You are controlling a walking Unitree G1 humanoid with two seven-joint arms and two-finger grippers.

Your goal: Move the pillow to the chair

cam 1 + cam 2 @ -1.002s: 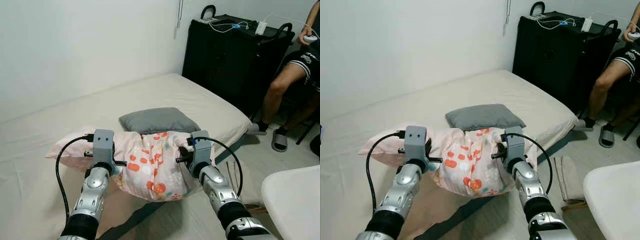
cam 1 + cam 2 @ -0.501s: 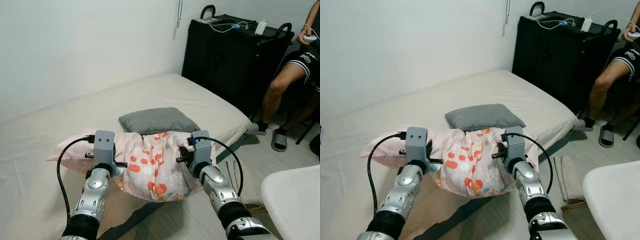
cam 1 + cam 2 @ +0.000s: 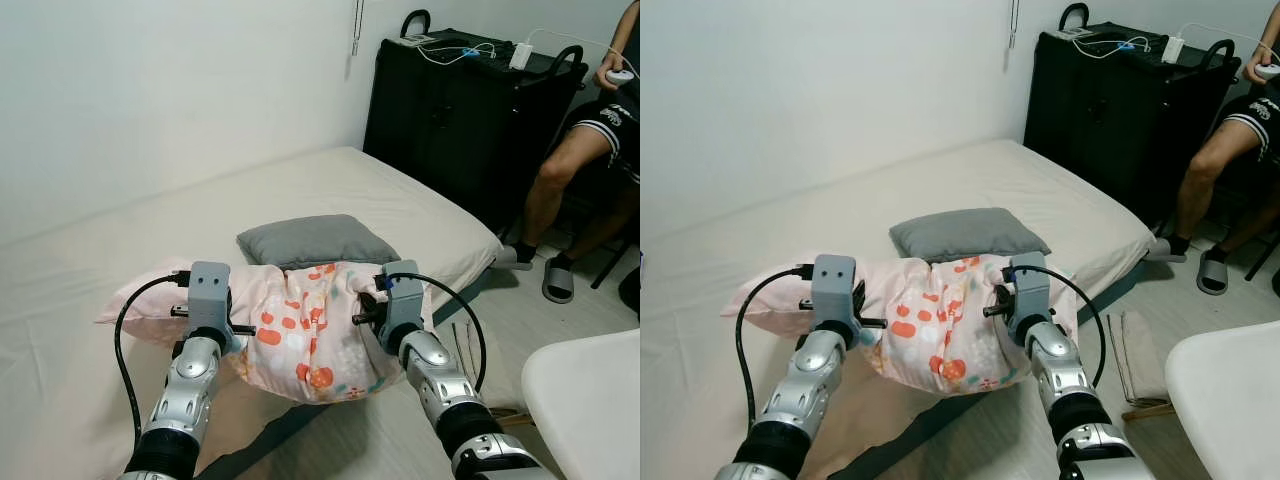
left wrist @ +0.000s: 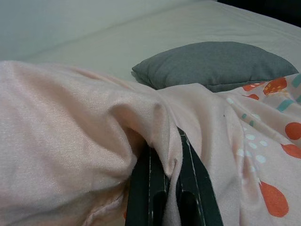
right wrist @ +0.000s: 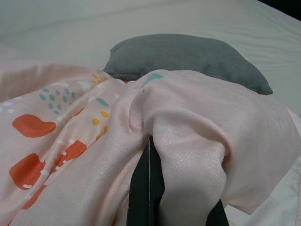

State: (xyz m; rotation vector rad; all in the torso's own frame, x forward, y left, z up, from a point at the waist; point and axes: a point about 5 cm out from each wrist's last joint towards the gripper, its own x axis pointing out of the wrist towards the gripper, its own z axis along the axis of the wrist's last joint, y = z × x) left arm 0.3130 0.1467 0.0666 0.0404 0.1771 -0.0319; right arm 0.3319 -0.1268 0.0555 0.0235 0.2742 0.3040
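A pink pillow [image 3: 305, 335] with orange and teal spots hangs between my two arms, lifted just above the near edge of the bed [image 3: 420, 205]. My left gripper [image 4: 165, 188] is shut on a pinched fold of its fabric at the pillow's left side. On the pillow's right side, my right gripper [image 5: 149, 188] is shut on another fold. The pillow sags in the middle, and its left end [image 3: 140, 300] still trails over the mattress. A white chair seat [image 3: 590, 395] shows at the lower right.
A small grey cushion [image 3: 315, 240] lies on the bed just behind the pink pillow. A black cabinet [image 3: 465, 110] stands at the bed's far right. A seated person's legs [image 3: 570, 170] are beside it. Folded cloth [image 3: 1140, 365] lies on the floor.
Almost nothing differs; the pillow's left end has shifted very slightly, and both grippers keep their hold.
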